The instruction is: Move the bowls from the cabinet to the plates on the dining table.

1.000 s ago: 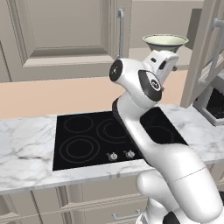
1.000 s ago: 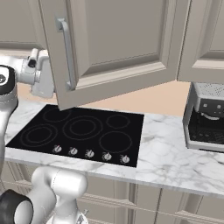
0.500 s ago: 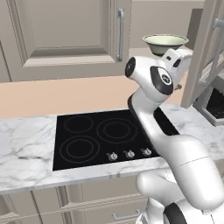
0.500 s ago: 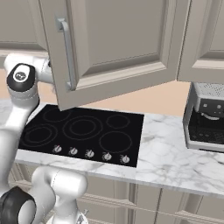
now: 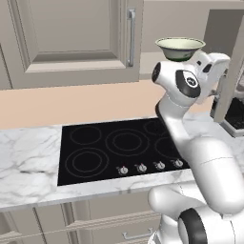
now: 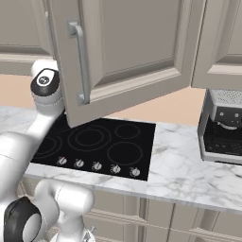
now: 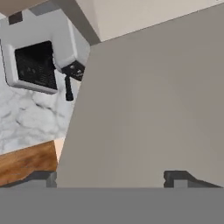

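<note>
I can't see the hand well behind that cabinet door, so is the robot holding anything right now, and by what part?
Nothing is held. The end effector is open, its fingertips spread before the flat cabinet door without closing on it.

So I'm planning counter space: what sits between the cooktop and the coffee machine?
Bare marble counter separates the cooktop from the coffee machine, in the right base view.

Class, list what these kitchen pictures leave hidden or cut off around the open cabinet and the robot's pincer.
- Pale bowl, left base view: its foot is hidden behind the arm's white head.
- Cabinet inside, right base view: the open door screens the shelf.
- Pincer, hand view: just the fingertips rise at the bottom edge.
- Coffee machine, right base view: cut off by the right edge.
</note>
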You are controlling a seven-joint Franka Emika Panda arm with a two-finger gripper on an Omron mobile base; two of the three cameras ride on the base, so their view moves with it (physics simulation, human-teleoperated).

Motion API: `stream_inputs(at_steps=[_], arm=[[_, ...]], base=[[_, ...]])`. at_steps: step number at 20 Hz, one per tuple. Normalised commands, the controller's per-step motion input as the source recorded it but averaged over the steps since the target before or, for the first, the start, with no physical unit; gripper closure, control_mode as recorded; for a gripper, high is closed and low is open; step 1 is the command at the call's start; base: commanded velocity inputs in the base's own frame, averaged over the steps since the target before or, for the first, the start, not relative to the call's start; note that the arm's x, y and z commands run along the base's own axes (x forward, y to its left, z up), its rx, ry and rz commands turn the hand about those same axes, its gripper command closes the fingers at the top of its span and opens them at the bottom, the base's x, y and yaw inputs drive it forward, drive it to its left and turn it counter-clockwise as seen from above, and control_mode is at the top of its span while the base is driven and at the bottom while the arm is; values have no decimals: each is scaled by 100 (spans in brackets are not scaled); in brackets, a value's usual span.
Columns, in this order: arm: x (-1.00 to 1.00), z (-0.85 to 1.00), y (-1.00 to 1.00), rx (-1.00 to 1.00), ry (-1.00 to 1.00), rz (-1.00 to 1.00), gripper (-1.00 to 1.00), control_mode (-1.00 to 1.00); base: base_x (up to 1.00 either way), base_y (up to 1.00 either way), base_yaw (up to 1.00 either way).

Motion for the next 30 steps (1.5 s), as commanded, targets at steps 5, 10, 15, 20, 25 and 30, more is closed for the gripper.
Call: stream_inputs(at_steps=[5,10,15,20,25,30], arm=[[1,-1,-60,-6,-3,-19,-100,-100],[10,-2,-58,-6,-7,-15,-100,-100],[12,0,-57,0,-11,-4,-100,-100],[12,0,-64,5,-12,0,-100,-100],[5,0,-56,8,-16,1,-100,-100],[1,0,-45,8,-17,1,-100,-100]], base=[[0,0,0],[0,0,0],[0,0,0],[0,0,0],[0,0,0],[0,0,0]])
